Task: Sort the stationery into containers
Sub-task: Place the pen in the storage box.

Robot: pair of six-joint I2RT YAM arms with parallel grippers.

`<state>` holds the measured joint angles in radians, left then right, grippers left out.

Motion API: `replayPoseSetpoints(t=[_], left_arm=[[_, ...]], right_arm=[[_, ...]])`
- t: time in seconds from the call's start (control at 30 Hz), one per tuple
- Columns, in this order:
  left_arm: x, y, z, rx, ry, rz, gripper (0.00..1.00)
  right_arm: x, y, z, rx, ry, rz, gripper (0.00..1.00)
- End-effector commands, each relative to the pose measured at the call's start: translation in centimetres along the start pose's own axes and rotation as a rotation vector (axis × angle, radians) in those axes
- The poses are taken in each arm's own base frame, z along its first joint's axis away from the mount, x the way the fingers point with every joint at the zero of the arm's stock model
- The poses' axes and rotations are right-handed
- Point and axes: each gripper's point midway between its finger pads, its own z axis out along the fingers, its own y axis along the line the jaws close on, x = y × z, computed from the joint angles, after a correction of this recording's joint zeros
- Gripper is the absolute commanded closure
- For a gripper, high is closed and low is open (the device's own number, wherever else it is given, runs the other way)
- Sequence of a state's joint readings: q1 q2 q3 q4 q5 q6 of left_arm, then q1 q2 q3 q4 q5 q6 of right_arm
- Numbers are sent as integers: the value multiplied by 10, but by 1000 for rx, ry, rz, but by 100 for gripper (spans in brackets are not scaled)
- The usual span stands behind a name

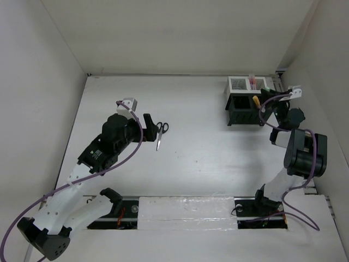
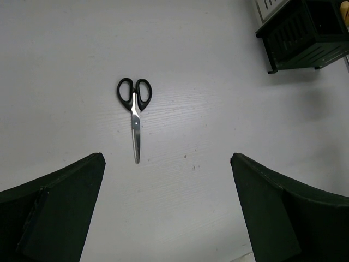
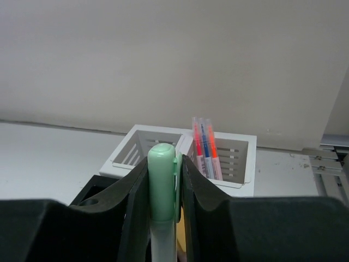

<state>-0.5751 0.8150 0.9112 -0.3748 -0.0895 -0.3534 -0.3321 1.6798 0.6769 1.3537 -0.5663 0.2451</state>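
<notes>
Black-handled scissors (image 1: 161,132) lie closed on the table, also in the left wrist view (image 2: 134,109). My left gripper (image 1: 147,124) is open and empty just left of them (image 2: 166,164). My right gripper (image 1: 268,97) is shut on a green highlighter (image 3: 162,185), held upright over the black mesh organiser (image 1: 245,111). The white mesh box (image 3: 163,143) stands behind it and holds three thin pens (image 3: 205,147). A yellow highlighter (image 1: 254,101) stands in the black organiser.
White walls close in the table at the back and both sides. A metal bracket (image 3: 330,161) sits by the right wall. A taped strip (image 1: 185,207) runs along the near edge between the arm bases.
</notes>
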Motion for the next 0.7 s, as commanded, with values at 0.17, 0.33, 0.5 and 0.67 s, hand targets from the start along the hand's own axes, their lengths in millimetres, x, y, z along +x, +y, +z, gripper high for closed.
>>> replayPoseSetpoints(t=[0.17, 0.33, 0.5, 0.67], left_arm=[[-5, -6, -1, 25, -18, -9, 0], [-4, -6, 2, 22, -10, -8, 0], [-1, -7, 4, 26, 4, -7, 0], [-1, -7, 4, 26, 4, -7, 0]], right_arm=[[-47, 7, 20, -137, -216, -41, 100], [-54, 8, 29, -177, -237, -24, 100], [-59, 12, 28, -193, -245, -26, 100], [-77, 19, 22, -213, -277, -33, 100]])
